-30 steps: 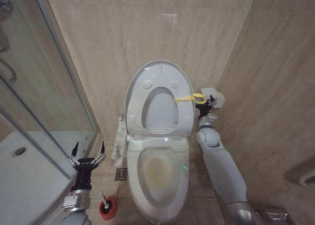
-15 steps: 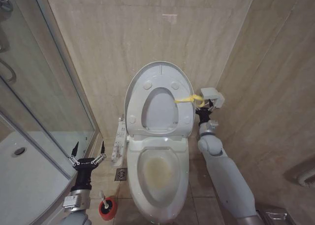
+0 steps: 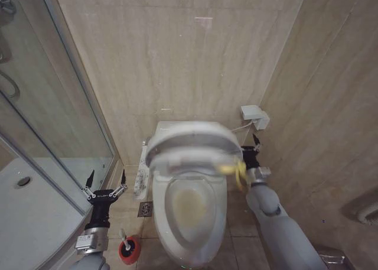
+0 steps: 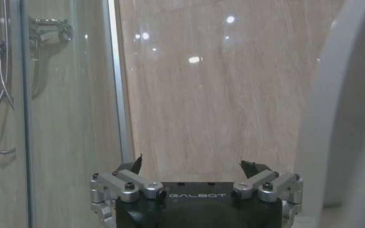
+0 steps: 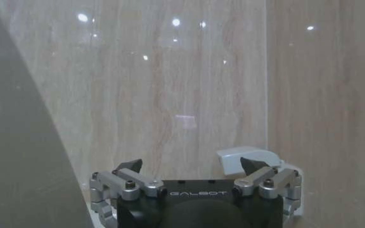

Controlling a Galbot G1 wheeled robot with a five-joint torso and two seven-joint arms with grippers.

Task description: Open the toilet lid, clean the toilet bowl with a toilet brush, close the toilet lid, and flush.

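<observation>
The toilet lid (image 3: 192, 141) is tilted forward, blurred, partway down over the back of the toilet bowl (image 3: 190, 206), whose inside is stained yellow-brown. The lid's yellow strap (image 3: 238, 171) hangs at its right edge, just beside my right wrist. My right gripper (image 3: 254, 147) is open right of the lid with nothing between its fingers, as the right wrist view (image 5: 192, 166) also shows. My left gripper (image 3: 106, 179) stands open left of the toilet, above the toilet brush (image 3: 123, 237) in its red holder (image 3: 131, 251). In the left wrist view the left gripper (image 4: 192, 164) is open too.
A glass shower screen (image 3: 53, 104) and white shower tray (image 3: 29, 211) close off the left. The control panel (image 3: 142, 172) runs along the toilet's left side. A floor drain (image 3: 145, 209) lies beside it. A white wall box (image 3: 255, 116) sits on the right wall above my gripper.
The lid, upright against the wall before, has swung forward and down over the bowl. My right gripper has dropped lower. The left arm has not moved.
</observation>
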